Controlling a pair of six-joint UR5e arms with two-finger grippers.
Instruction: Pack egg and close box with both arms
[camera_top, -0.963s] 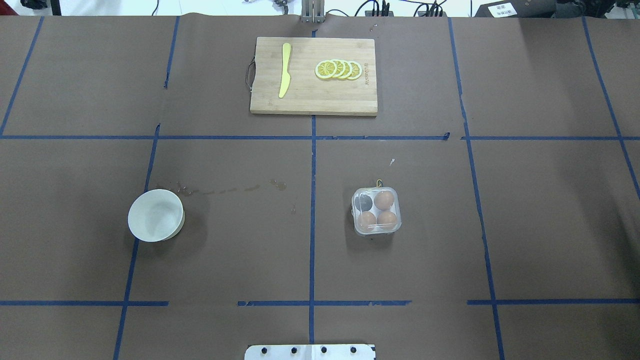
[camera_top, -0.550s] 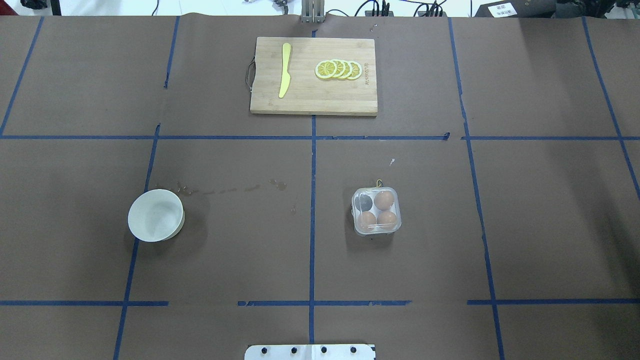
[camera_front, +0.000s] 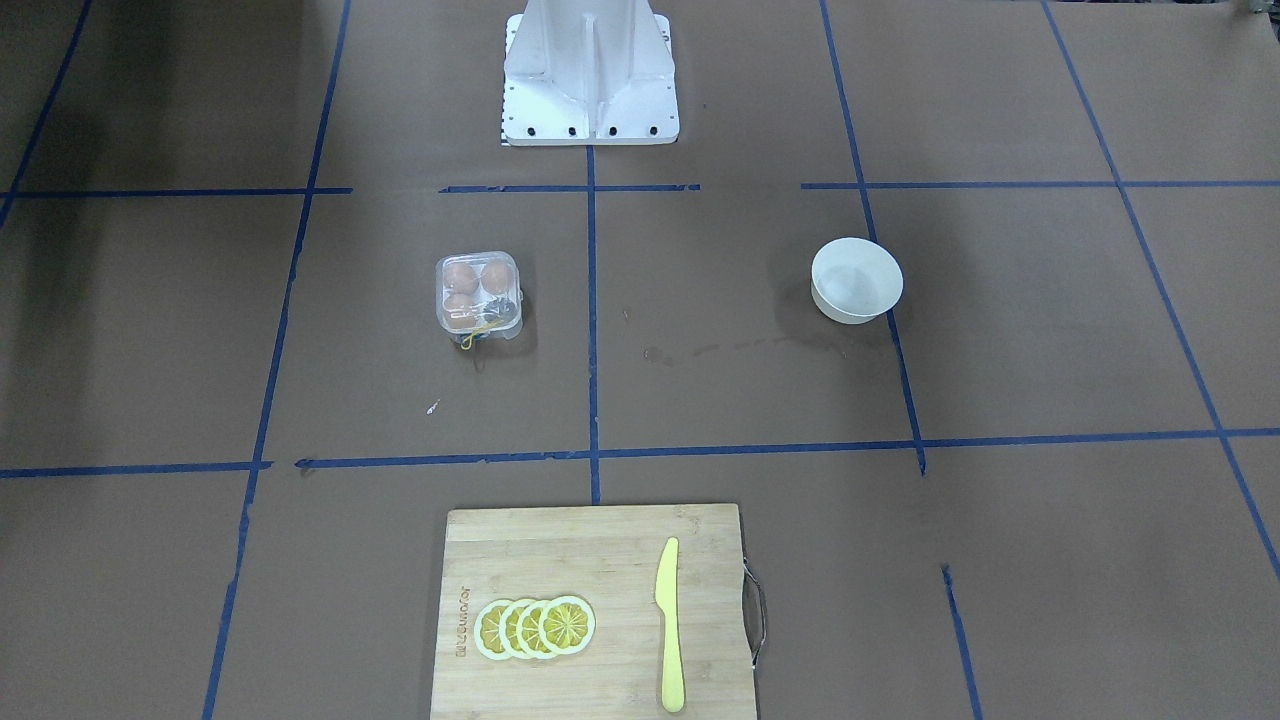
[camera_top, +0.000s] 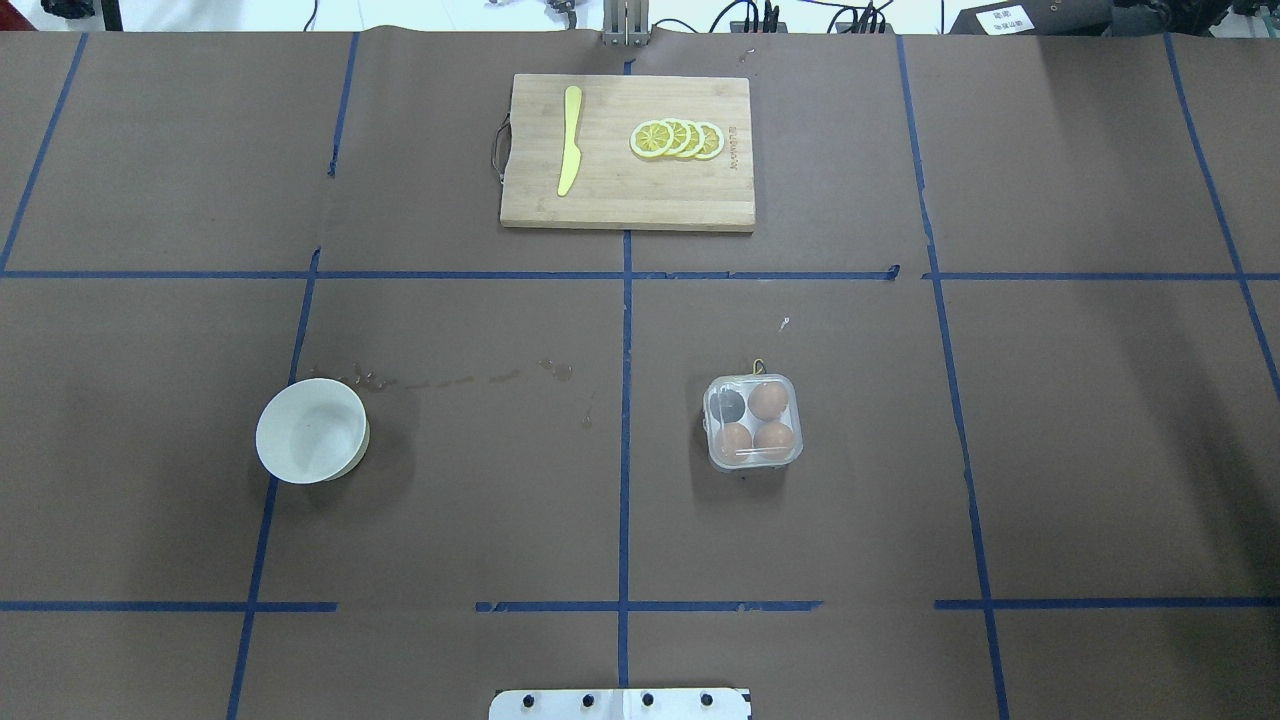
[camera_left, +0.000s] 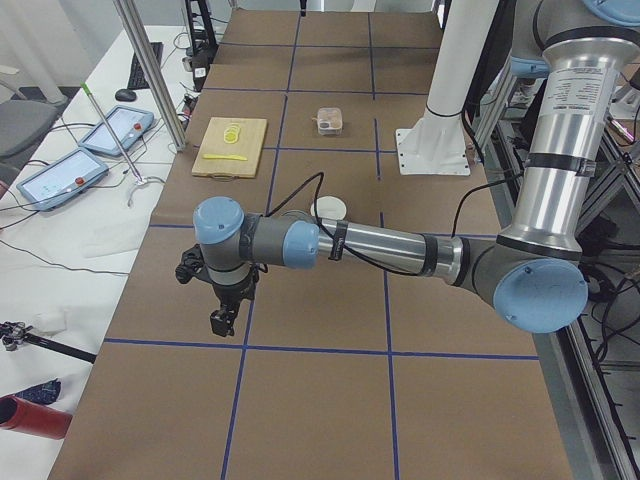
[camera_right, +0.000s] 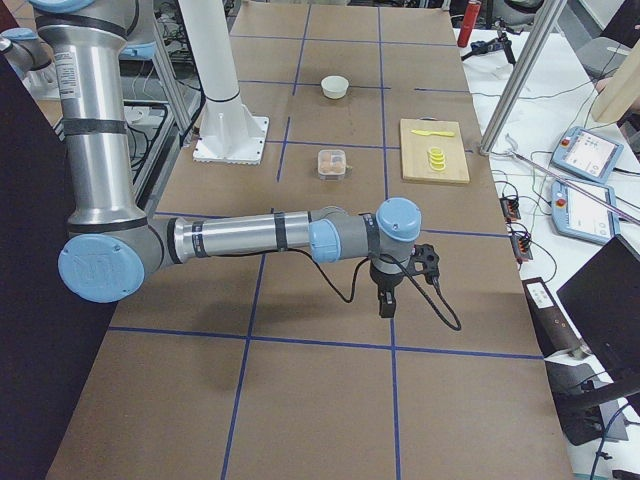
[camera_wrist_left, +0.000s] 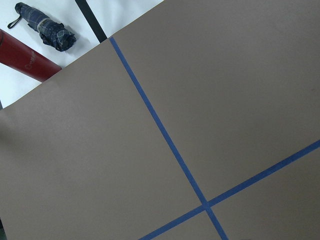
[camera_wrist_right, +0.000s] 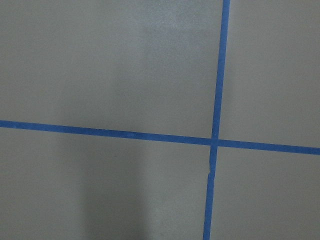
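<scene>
The left gripper (camera_left: 219, 322) hangs fingers-down over the brown paper table cover (camera_top: 1080, 450), and the right gripper (camera_right: 385, 303) does the same at the table's other end. Each shows only in a side view, so I cannot tell how wide either one stands. Neither holds anything I can make out. The clear egg box (camera_top: 753, 422) sits well apart from both, between them and nearer the right gripper, with three tan-brown eggs (camera_top: 768, 400) in its cells. The white bowl (camera_top: 311, 431) stands on the left gripper's side, and the cutting board (camera_top: 628, 190) carrying lemon slices (camera_top: 677, 139) and a yellow knife (camera_top: 569, 140) lies beyond.
</scene>
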